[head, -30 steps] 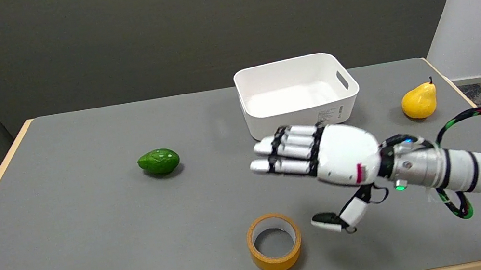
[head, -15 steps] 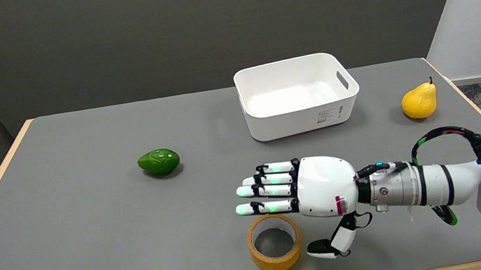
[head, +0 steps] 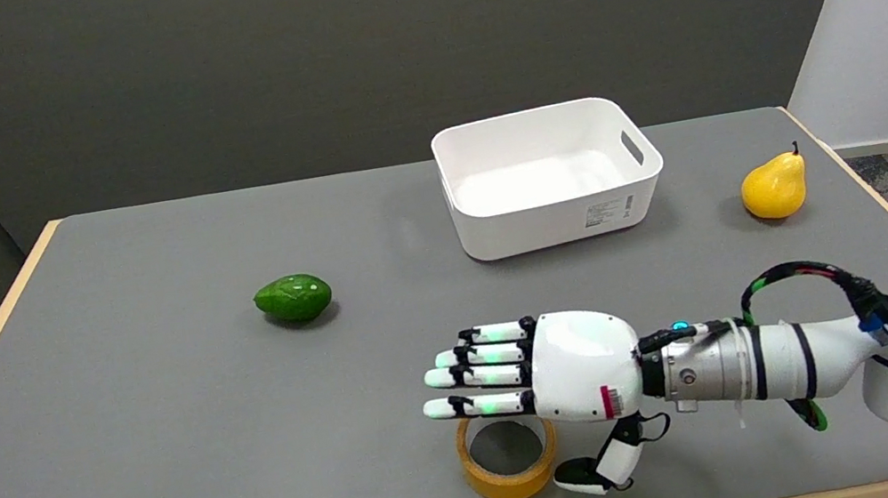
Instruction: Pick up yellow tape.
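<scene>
Tape (head: 509, 465): yellow roll lying flat on the grey counter (head: 169, 439), near the front edge, hole facing up; its far rim is hidden under the fingers.
Hand (head: 550, 371): the right one, reaching in from the lower right, palm down, stretched out over the far side of the tape.
Fingers (head: 479, 380): held straight and slightly apart, pointing left, above the roll's far rim; whether they touch it I cannot tell.
Thumb (head: 594, 472): hangs down just beside the roll's right wall, very close or touching.
Grasp: the hand is spread wide and has hold of nothing.
Bin (head: 549, 175): white, with a handle slot, at the back of the counter, well apart from the tape.
Avocado (head: 293, 299): green, on the left middle of the counter.
Pear (head: 774, 185): yellow, upright, near the right edge.
</scene>
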`<state>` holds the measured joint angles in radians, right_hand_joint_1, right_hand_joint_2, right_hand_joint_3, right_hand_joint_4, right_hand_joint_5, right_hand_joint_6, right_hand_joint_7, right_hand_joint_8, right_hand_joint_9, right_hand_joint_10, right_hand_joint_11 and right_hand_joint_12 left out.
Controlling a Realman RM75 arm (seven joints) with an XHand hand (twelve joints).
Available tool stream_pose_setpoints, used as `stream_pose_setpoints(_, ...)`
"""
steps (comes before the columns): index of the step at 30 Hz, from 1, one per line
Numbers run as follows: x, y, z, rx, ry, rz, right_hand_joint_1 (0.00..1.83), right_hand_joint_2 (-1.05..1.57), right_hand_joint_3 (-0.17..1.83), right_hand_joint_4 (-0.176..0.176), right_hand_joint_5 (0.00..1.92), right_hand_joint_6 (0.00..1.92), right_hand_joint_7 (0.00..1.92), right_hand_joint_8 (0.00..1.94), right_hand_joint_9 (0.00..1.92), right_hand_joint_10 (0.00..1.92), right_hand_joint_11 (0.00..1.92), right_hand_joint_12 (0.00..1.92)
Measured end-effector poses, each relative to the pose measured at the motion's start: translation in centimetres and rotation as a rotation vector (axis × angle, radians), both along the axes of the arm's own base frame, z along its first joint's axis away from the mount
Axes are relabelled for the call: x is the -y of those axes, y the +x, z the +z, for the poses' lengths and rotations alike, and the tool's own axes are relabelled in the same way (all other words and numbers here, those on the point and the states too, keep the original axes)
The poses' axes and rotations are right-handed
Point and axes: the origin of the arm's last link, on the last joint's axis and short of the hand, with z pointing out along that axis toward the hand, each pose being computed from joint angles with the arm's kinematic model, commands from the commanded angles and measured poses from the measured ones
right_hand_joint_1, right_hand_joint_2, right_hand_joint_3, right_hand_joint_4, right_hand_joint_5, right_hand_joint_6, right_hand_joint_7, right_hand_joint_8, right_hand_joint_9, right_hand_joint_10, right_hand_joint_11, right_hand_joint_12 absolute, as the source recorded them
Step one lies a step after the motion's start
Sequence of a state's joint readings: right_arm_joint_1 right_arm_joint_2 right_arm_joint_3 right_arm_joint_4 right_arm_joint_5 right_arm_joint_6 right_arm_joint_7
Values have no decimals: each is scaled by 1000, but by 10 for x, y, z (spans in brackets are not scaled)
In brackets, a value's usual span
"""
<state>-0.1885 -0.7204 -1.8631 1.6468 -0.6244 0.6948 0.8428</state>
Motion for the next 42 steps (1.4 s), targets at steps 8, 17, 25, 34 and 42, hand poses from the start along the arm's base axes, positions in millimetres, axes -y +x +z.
stream_pose_setpoints(8,1,-9,-9,-7,-3,-7,567,494,947,39,-1,-1,4,64,21,459,94,942)
stream_pose_setpoints(17,1,-16,-16,-12,-6,-20,727,537,992,53,-1,67,25,144,36,528,92,972)
stream_pose_setpoints(25,2,-19,-20,-14,-10,-23,978,669,976,137,262,564,397,482,389,817,218,1271)
stream_pose_setpoints(34,4,-19,-21,-15,-17,-20,992,735,928,175,368,864,544,743,515,1027,376,1432)
stream_pose_setpoints(42,6,-18,-22,-14,-29,-18,989,765,923,176,449,1105,626,940,597,1148,473,1516)
